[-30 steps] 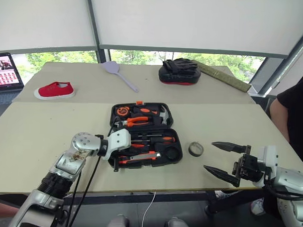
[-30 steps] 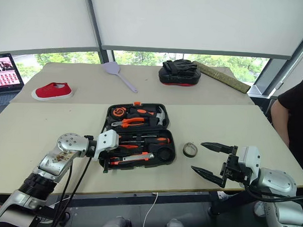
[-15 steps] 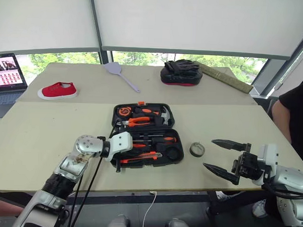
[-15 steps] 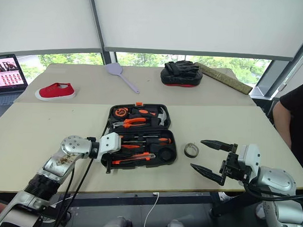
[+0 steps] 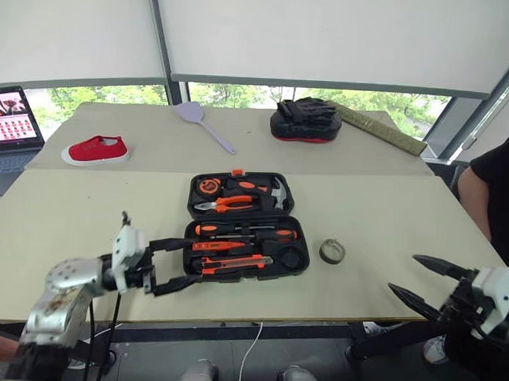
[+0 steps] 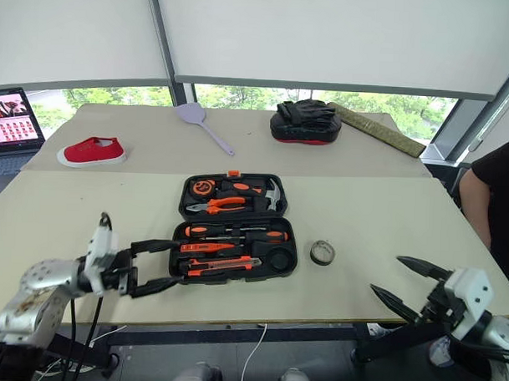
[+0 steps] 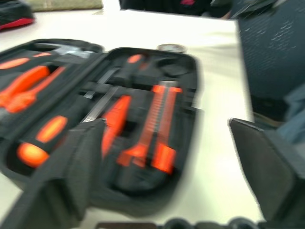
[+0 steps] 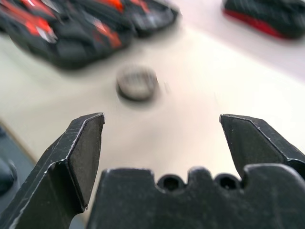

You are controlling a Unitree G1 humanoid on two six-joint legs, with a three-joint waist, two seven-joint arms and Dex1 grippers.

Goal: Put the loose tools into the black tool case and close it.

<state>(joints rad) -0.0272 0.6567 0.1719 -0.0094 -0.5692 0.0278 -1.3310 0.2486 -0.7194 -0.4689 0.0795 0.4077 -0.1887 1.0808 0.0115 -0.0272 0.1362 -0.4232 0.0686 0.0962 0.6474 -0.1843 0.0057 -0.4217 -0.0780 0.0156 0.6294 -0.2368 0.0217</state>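
An open black tool case [image 5: 241,228] lies mid-table, its slots filled; a small dark tape roll [image 5: 332,251] sits loose at its three o'clock. Both the left gripper [image 5: 170,267] and right gripper [image 5: 425,282] gape wide, empty. Packing looks nearly done; next, the roll needs grasping.

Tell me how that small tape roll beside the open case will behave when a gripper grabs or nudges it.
The tape roll lies flat on its side on the table, so it probably slides rather than rolls when nudged. It looks small and hollow, so likely light. Its round rim may slip between the open right gripper's narrow fingers unless pinched across the ring wall.
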